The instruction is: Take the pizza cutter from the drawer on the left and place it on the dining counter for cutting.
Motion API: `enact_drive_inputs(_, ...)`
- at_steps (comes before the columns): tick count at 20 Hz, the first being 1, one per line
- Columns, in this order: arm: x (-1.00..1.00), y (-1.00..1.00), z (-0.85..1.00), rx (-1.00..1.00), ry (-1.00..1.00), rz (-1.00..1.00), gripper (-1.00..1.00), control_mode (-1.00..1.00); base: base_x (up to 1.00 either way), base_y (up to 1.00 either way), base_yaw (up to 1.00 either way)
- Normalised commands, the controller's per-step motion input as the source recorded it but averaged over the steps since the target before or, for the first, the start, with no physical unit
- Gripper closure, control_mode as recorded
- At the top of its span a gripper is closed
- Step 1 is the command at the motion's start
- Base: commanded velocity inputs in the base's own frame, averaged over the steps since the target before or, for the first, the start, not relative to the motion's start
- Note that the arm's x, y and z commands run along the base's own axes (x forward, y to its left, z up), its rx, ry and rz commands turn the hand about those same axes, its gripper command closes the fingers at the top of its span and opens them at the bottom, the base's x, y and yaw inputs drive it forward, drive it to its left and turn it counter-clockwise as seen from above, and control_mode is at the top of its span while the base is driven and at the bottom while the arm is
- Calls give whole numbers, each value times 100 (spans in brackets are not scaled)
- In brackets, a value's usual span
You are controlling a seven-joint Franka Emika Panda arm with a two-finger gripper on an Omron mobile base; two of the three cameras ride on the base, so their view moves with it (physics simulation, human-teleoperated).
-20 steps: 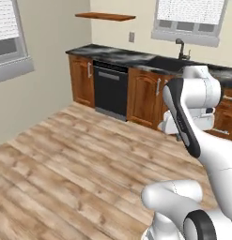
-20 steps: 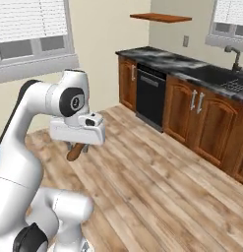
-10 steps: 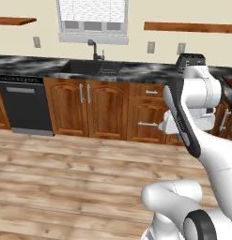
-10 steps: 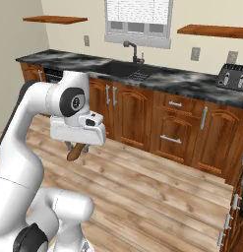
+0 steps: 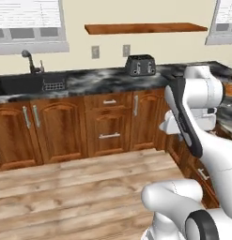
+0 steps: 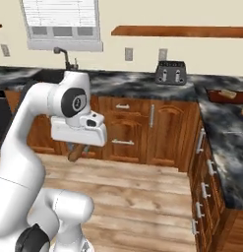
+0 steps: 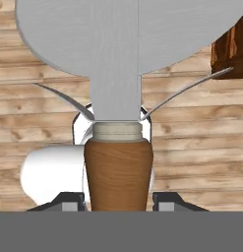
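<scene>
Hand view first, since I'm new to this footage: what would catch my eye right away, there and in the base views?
In the hand view, the pizza cutter looms large, its grey wheel above its brown handle, which sits between the fingers over wood flooring. In the right base view, the white arm carries the gripper in front of the reddish cabinets. A black toaster stands on the marbled worktop behind.

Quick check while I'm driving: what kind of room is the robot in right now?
A home kitchen, by the look of it: a sink with a faucet set in a dark marbled worktop, a black toaster on it, and reddish-brown wood cabinets below. The gripper holds the pizza cutter by its wooden handle.
</scene>
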Motion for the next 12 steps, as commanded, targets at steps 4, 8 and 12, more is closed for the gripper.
enact_drive_inputs(4, 0, 0, 0, 0, 0, 0, 100, 100, 54, 73, -73)
enact_drive_inputs(8, 0, 0, 0, 0, 0, 0, 100, 100, 41, 58, -81)
enact_drive_inputs(12, 0, 0, 0, 0, 0, 0, 100, 100, 35, 51, -85)
